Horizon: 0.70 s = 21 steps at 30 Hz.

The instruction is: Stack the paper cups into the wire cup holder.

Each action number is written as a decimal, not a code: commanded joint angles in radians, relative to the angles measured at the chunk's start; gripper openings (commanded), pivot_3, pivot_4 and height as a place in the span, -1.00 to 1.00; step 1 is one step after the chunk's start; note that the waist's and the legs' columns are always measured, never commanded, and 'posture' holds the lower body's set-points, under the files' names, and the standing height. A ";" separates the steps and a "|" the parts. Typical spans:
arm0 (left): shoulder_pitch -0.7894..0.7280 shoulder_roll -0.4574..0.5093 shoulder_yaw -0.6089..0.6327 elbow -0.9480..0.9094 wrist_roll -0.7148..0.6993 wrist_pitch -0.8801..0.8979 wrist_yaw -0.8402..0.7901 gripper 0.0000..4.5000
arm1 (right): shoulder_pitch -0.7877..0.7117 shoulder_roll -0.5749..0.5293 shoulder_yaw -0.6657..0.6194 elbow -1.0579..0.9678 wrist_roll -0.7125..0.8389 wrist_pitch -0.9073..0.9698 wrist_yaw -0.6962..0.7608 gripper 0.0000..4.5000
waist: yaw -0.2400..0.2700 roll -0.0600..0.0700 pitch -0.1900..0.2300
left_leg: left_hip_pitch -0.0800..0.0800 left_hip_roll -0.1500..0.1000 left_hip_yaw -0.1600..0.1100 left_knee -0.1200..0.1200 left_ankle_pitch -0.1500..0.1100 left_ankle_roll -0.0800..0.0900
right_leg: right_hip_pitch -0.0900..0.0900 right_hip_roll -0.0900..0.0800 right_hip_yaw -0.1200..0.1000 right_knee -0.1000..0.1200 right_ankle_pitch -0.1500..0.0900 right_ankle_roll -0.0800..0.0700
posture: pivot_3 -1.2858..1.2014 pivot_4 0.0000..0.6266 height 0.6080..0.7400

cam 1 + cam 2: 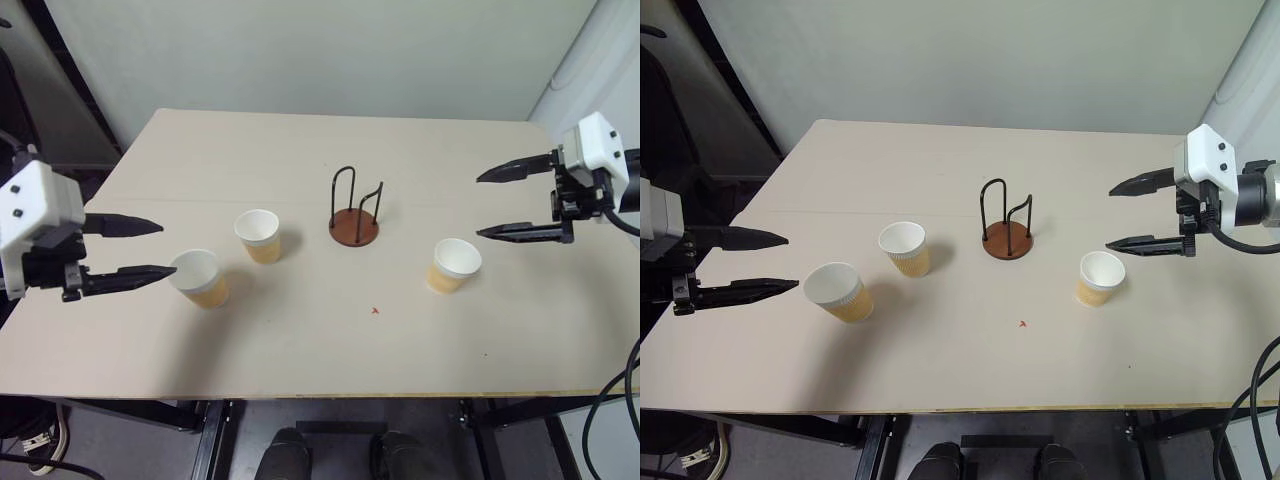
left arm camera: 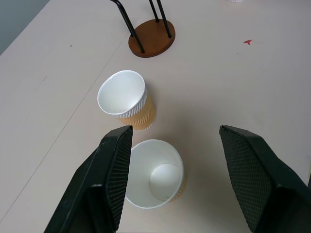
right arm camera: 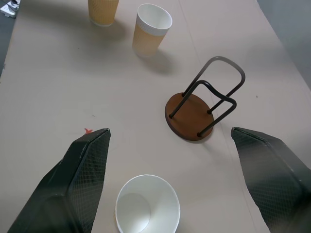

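Three tan-sided paper cups stand upright on the table: one at the left [image 1: 199, 277], one just behind it toward the middle [image 1: 259, 236], one at the right [image 1: 454, 265]. The wire cup holder [image 1: 354, 210], a brown disc with black wire loops, stands empty at the table's middle. My left gripper [image 1: 155, 248] hovers open just left of the left cup [image 2: 154, 175], which lies ahead of its fingers. At the right, my right gripper [image 1: 482, 203] hangs open above and behind the right cup [image 3: 147, 204].
The pale wooden table [image 1: 320, 340] carries a small red mark [image 1: 375, 311] in front of the holder. A wall rises behind the table's far edge. Cables hang at the right side [image 1: 610, 400].
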<state>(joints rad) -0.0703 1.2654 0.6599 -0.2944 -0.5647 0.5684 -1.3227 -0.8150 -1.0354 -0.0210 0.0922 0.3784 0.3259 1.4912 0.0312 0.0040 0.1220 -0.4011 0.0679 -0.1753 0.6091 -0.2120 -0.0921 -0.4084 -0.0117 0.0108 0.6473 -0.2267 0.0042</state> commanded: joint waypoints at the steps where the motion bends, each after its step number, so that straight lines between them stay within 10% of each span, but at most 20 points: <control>1: -0.012 0.002 0.014 -0.012 -0.008 -0.001 0.006 0.35 | -0.010 -0.012 -0.024 -0.024 0.007 -0.001 -0.008 0.84 | 0.000 0.000 0.000 | 0.000 0.000 0.000 0.000 0.000 0.000 | 0.000 0.000 0.000 0.000 0.000 0.000 | 0.03 -0.52 1.00; 9: -0.121 -0.051 -0.076 0.005 0.010 -0.027 0.145 0.35 | 0.006 0.066 0.012 -0.039 -0.042 0.027 -0.140 0.84 | 0.000 0.000 0.000 | 0.001 0.000 0.000 0.001 0.000 0.000 | 0.000 0.000 0.000 0.000 0.000 0.000 | 0.03 -0.52 1.00; 21: -0.382 -0.252 -0.436 0.015 0.145 -0.014 0.437 0.35 | -0.048 0.475 0.115 -0.149 -0.057 0.674 -0.645 0.84 | -0.005 0.001 0.000 | -0.001 0.001 0.000 0.003 0.002 -0.002 | -0.006 -0.004 0.000 0.000 0.009 0.006 | 0.03 -0.52 1.00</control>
<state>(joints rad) -0.4237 1.0076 0.2126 -0.2460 -0.4249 0.5530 -0.9036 -0.8267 -0.5801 0.1234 -0.0326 0.3060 0.9360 0.9094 0.0267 0.0051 0.1219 -0.4019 0.0692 -0.1754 0.6118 -0.2099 -0.0941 -0.4152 -0.0142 0.0105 0.6475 -0.2158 0.0135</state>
